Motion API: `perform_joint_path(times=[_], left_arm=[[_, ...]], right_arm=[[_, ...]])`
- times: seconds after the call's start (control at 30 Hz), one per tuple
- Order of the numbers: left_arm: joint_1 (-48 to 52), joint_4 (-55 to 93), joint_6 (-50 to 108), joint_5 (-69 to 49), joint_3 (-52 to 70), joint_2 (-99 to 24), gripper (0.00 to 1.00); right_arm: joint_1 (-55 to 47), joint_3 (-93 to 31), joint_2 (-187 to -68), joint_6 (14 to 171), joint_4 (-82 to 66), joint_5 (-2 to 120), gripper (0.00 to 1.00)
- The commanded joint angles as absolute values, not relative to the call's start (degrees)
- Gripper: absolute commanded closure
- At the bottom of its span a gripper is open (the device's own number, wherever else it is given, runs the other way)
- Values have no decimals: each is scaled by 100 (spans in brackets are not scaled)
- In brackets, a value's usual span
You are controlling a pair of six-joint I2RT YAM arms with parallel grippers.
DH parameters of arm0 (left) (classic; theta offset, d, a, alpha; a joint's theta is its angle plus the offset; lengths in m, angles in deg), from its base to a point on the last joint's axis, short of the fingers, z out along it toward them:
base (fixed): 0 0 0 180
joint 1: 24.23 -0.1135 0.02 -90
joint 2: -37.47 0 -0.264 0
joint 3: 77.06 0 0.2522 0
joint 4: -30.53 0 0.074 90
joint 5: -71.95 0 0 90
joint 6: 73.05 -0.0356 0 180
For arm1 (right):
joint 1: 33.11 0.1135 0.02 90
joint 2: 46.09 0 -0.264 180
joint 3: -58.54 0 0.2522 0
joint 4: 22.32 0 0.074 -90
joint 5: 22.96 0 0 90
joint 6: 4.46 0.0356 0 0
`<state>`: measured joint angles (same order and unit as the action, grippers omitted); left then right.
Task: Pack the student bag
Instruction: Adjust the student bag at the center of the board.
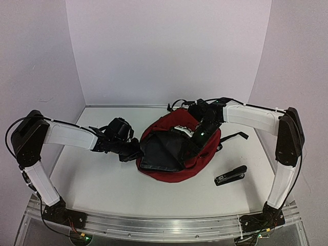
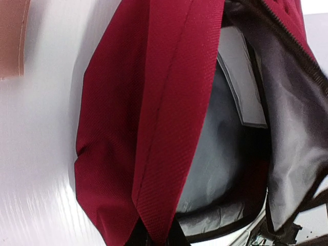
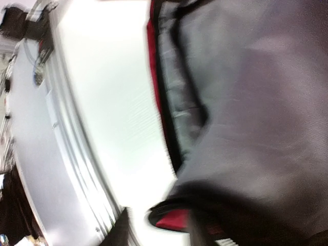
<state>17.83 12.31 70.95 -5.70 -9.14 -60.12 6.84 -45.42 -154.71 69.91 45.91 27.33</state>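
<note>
Now: dark red bag [image 1: 177, 173] at the middle of the desk [image 1: 97, 177], lying slumped, mouth gaping, grey lining and a black flap showing. Left gripper [image 1: 132, 149] pinched tight on its red left edge. Right gripper [image 1: 197, 137] is down in the opening; too blurred to tell how wide.

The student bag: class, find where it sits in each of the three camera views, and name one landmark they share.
Top external: student bag just right of centre.
Left wrist: fills centre and right, red fabric with grey lining showing inside.
Right wrist: blurred, fills the right half, mostly grey lining.
Shared landmark: the white table, bare beside the bag in every view.
</note>
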Motion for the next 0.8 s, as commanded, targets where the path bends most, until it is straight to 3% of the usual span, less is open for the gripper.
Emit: perform_joint_path(times=[0.0,0.17,0.33,0.5,0.63,0.77], left_arm=[[1831,1531,6997,-208,-1217,-5499,87],[1803,1576,6761,-348,-1553,-4754,51],[1524,802,6421,-961,-1320,-4136,30],[1382,629,6349,-1073,-1171,-4081,10],[1215,676,6313,-904,-1127,-4239,2],[948,911,6086,-592,-1136,-4309,4]], right_arm=[[690,-4919,-15116,6526,4954,2335,30],[514,-5654,-15218,6586,4945,2303,27],[381,-6359,-15587,6902,4906,2286,24],[372,-6672,-16202,7441,4654,3355,20],[438,-6533,-16529,7500,4639,2772,18],[844,-6091,-16648,7321,4611,2497,27]])
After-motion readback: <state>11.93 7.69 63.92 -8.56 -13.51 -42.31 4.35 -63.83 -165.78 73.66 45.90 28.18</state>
